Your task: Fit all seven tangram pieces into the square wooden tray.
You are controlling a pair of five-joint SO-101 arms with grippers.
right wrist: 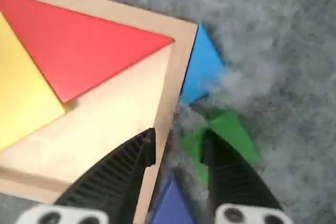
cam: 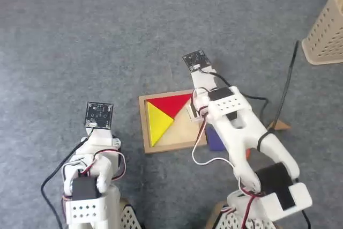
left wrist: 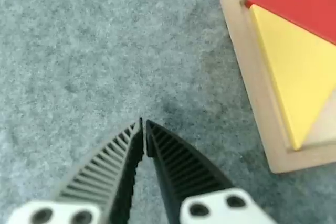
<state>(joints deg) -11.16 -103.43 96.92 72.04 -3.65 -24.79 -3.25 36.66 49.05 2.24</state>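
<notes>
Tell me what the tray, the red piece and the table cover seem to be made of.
Tray: pale wood, matte, apparently unvarnished; faint grain shows.
Red piece: probably painted wood, with smooth, even colour; plastic is possible.
Table cover: grey felt or carpet, with fuzzy fibres.

Your square wooden tray [cam: 143, 127] lies flat with 2 large pieces seated. A red triangle [cam: 172, 104] fills its 12 o'clock side and a yellow triangle [cam: 157, 123] its 9 o'clock side, edges touching. Outside the 3 o'clock rim lie 3 more: a light-blue piece [right wrist: 201, 69] touching the rim, then a green piece [right wrist: 233, 129] and a dark-blue piece [cam: 215, 142].
</notes>
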